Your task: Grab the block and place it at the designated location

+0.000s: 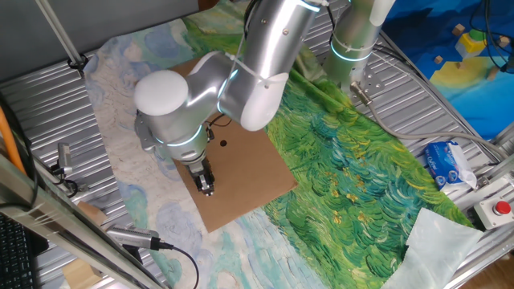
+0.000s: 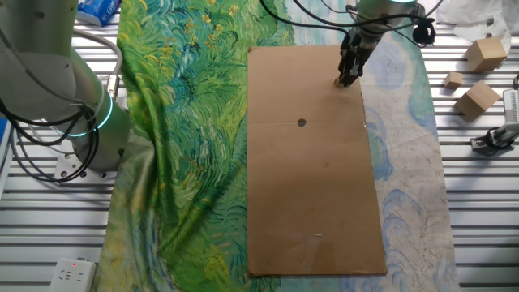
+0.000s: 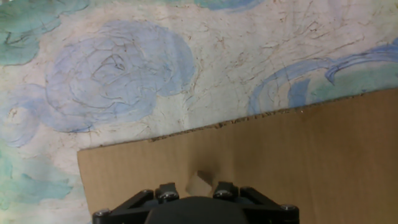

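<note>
The tiny tan block (image 3: 199, 183) sits between the two black fingers of my gripper (image 3: 196, 190), which looks shut on it. In one fixed view the gripper (image 1: 207, 189) points down over the near-left part of the brown cardboard sheet (image 1: 253, 181). In the other fixed view the gripper (image 2: 347, 78) is near the sheet's (image 2: 316, 203) far right corner, with the block (image 2: 340, 81) at its tips. The black dot (image 2: 302, 123) lies toward the sheet's middle, apart from the gripper, and also shows in one fixed view (image 1: 223, 144). I cannot tell whether the block touches the sheet.
A painted cloth (image 2: 186, 122) covers the table under the sheet. Several larger wooden blocks (image 2: 485, 53) lie on the metal slats at the far right. A second arm's base (image 2: 89, 122) stands at the left. A tissue pack (image 1: 448, 163) and a red button (image 1: 502, 209) are nearby.
</note>
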{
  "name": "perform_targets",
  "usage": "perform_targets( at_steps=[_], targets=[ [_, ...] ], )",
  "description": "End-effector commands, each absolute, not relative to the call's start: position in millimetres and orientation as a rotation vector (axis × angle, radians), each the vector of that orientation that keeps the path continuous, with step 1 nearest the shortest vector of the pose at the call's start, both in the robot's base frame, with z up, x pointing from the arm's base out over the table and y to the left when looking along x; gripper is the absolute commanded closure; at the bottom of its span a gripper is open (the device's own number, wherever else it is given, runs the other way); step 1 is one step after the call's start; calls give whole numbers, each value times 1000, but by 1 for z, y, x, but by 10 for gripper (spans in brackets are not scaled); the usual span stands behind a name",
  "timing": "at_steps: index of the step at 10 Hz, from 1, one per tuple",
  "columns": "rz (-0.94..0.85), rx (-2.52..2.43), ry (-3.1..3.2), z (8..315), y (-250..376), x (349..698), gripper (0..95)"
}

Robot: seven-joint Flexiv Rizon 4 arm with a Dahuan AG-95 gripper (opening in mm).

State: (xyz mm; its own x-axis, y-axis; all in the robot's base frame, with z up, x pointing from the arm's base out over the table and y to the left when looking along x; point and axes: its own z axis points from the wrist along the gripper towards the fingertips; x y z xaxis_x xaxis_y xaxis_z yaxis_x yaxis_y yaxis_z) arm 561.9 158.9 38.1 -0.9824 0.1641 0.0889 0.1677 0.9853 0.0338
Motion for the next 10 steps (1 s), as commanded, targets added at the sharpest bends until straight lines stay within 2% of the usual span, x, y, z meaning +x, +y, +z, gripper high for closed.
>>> perform_targets(
  at_steps=[1,3,5,10],
  targets=[
    [-63,-254,-3046,34,158,563,570],
    [-66,-252,-3046,31,158,563,570],
    [-63,-270,-3043,30,158,563,950],
    [-64,-283,-3040,30,158,563,950]
  ],
)
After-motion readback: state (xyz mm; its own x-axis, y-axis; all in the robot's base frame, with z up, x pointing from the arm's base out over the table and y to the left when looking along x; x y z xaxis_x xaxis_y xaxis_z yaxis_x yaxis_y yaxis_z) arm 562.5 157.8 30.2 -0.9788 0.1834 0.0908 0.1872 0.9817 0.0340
